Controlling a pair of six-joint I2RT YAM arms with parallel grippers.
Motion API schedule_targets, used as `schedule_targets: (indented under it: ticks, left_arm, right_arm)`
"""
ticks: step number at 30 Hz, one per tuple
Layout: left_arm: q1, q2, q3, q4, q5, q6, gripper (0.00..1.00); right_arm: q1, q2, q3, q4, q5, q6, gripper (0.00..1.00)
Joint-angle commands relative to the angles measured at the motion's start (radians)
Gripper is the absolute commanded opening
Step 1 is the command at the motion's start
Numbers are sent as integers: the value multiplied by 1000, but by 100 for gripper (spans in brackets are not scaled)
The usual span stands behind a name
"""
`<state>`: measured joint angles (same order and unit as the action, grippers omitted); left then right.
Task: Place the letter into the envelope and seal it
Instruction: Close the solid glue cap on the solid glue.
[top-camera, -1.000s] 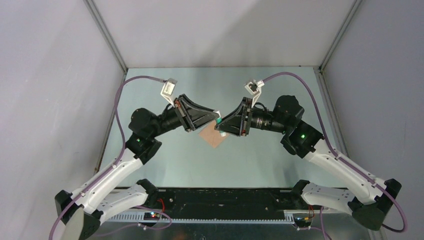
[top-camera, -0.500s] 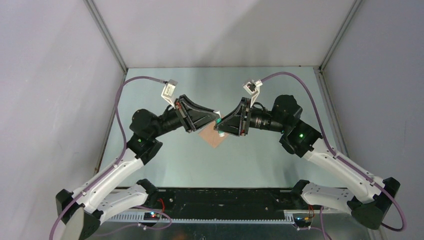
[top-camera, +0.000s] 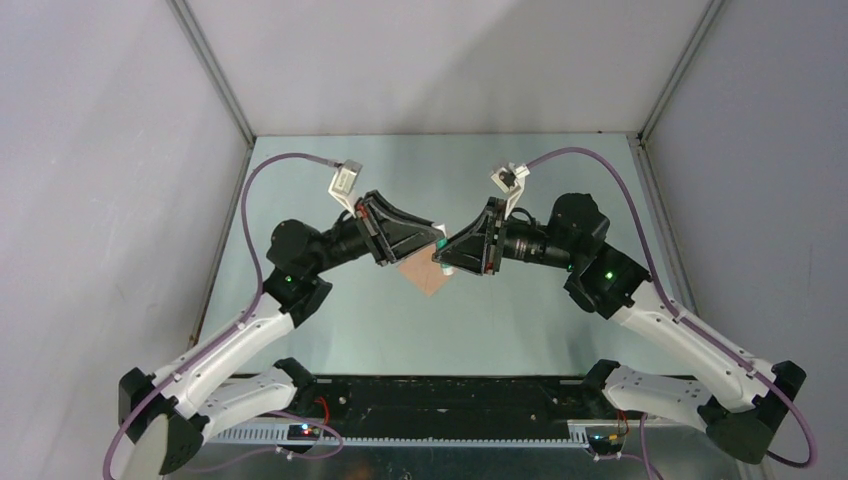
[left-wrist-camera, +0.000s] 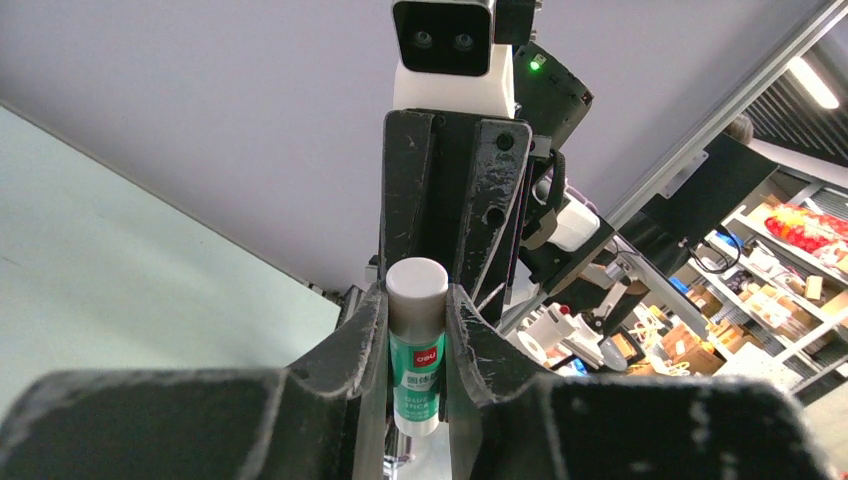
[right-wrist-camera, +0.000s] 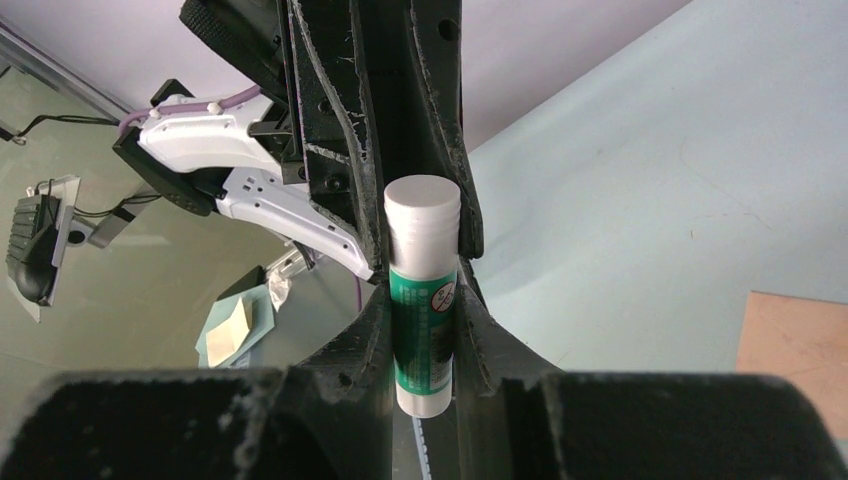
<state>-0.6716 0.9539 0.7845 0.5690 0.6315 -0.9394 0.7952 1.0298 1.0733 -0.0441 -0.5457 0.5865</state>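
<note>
Left pincer (top-camera: 439, 239) barely shifted, wrist views show glue stick (left-wrist-camera: 417, 345)

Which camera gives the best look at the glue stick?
Right wrist: the glue stick shows end to end, brightly lit, with its green label facing the camera. Left wrist shows it too, but darker and with less of the label in sight. The top view hardly shows it at all.

Flat peach-tan paper sheet (top-camera: 428, 280): upper part occluded in top view, cut off at right wrist view's edge. Green-and-white glue stick (right-wrist-camera: 423, 300): flanks covered by jaws.
</note>
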Motion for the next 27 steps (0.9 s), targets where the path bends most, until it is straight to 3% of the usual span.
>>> schedule_targets:
  ticks: [1, 7, 13, 18, 24, 27]
  left_arm:
    - [-78, 23, -74, -120, 274, -52, 0]
    - [-77, 32, -25, -233, 266, 15, 0]
    - [-77, 34, 12, -285, 267, 40, 23]
    - [-75, 33, 17, -302, 260, 40, 30]
    - [-75, 24, 23, -283, 283, 26, 49]
    - [-75, 20, 22, -274, 290, 14, 63]
  right_arm:
    - [-28, -29, 24, 261, 207, -27, 0]
    - [-31, -36, 20, 256, 196, -30, 0]
    - [-31, -42, 22, 237, 194, -32, 0]
    - [-33, -53, 21, 224, 198, -39, 0]
    - [-36, -59, 21, 205, 207, -44, 0]
    - [-38, -57, 21, 207, 209, -42, 0]
